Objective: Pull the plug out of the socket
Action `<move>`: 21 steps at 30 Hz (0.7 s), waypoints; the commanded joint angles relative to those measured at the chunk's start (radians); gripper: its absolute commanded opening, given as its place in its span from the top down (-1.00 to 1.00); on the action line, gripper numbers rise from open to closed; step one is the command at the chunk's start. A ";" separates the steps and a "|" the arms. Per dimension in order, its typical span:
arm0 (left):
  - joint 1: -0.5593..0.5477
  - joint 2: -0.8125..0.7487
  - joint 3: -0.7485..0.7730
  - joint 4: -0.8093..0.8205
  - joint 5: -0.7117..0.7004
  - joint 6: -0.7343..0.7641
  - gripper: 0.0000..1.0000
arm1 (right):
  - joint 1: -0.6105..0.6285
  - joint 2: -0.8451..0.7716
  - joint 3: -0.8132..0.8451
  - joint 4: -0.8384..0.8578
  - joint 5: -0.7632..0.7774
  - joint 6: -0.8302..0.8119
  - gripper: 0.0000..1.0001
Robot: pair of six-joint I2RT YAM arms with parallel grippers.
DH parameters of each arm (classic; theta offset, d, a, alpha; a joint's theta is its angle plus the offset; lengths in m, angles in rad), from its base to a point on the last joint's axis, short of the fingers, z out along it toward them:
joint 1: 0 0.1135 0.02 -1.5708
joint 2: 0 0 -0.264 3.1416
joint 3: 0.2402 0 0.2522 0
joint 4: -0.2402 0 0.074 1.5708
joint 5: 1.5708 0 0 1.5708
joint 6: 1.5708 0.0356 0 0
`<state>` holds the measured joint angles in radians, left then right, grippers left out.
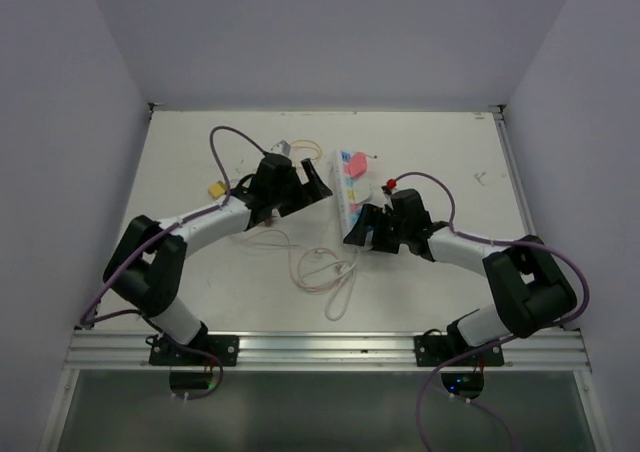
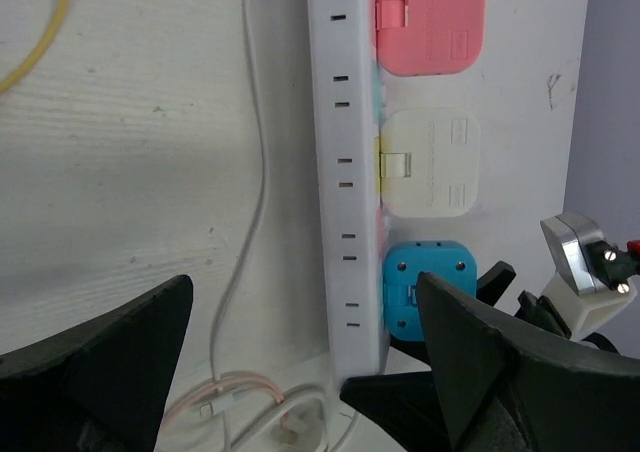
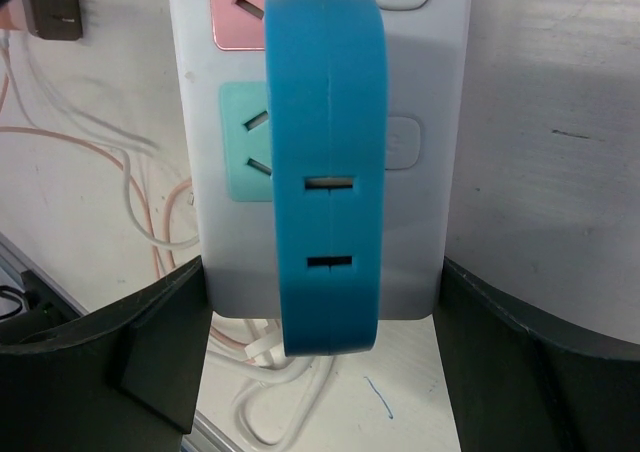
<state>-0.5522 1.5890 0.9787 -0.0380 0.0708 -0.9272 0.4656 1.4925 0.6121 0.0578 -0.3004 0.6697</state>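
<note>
The socket (image 1: 352, 200) is a long white power strip lying mid-table, with a pink, a cream and a blue plug (image 1: 357, 212) in it. In the right wrist view the blue plug (image 3: 325, 172) stands on the strip (image 3: 410, 242). My right gripper (image 3: 322, 282) has a finger flush against each long side of the strip's near end. In the top view it (image 1: 368, 234) sits at that end. My left gripper (image 2: 303, 282) is open and wide. The strip's side (image 2: 345, 172) and the blue plug (image 2: 428, 292) show between its fingers; it touches neither.
A pink plug (image 2: 430, 22) and a cream plug (image 2: 430, 162) sit further along the strip. Thin white and pink cables (image 1: 325, 272) loop on the table in front. A yellow object (image 1: 216, 189) and a small silver item (image 1: 281, 152) lie at the back left.
</note>
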 commanded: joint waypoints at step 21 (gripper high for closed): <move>-0.043 0.310 0.138 0.214 0.011 -0.153 -0.34 | 0.036 0.141 -0.048 -0.131 -0.057 -0.061 1.00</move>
<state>-0.5900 1.9049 1.1210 0.0963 0.0784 -1.0565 0.4835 1.5448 0.6270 0.1261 -0.3851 0.6430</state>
